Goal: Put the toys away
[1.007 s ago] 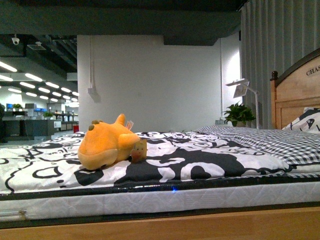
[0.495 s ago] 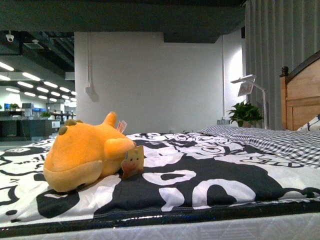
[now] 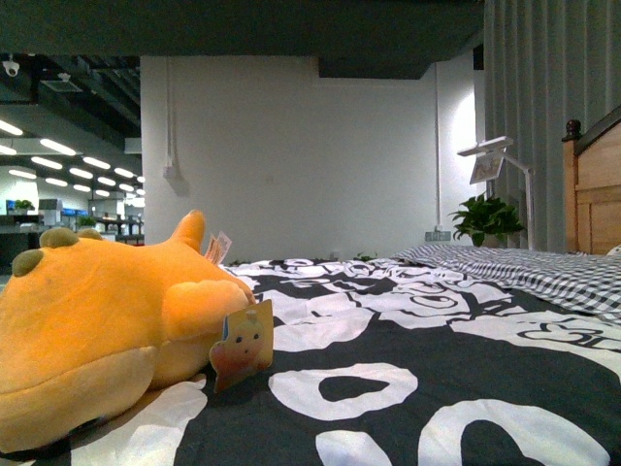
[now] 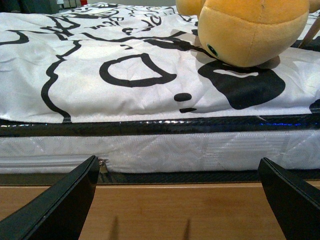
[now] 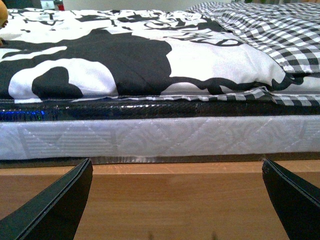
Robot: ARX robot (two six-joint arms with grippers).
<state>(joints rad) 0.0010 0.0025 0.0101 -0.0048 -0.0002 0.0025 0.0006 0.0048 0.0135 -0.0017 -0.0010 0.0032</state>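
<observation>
The orange-yellow plush toy [image 3: 107, 330] lies on the black-and-white bedspread [image 3: 437, 359] at the left of the front view, a paper tag [image 3: 243, 342] hanging at its side. It also shows in the left wrist view [image 4: 252, 30], near the mattress edge, its dark eye visible. My left gripper [image 4: 182, 200] is open and empty, level with the wooden bed rail [image 4: 175, 210], short of the toy. My right gripper [image 5: 182, 200] is open and empty, facing the bed rail [image 5: 175, 200] further right. Only a sliver of the toy [image 5: 2, 12] shows in the right wrist view.
The white mattress side [image 4: 150, 150] and dark trim run above the rail. A checked blanket [image 3: 543, 272] covers the bed's right part. A wooden headboard [image 3: 592, 194], a potted plant [image 3: 485, 218] and a lamp [image 3: 490, 160] stand at the right rear.
The front view has closed in on the bed: the plush toy now looms much larger at the left, and the mattress side and rail have dropped out of that view.
</observation>
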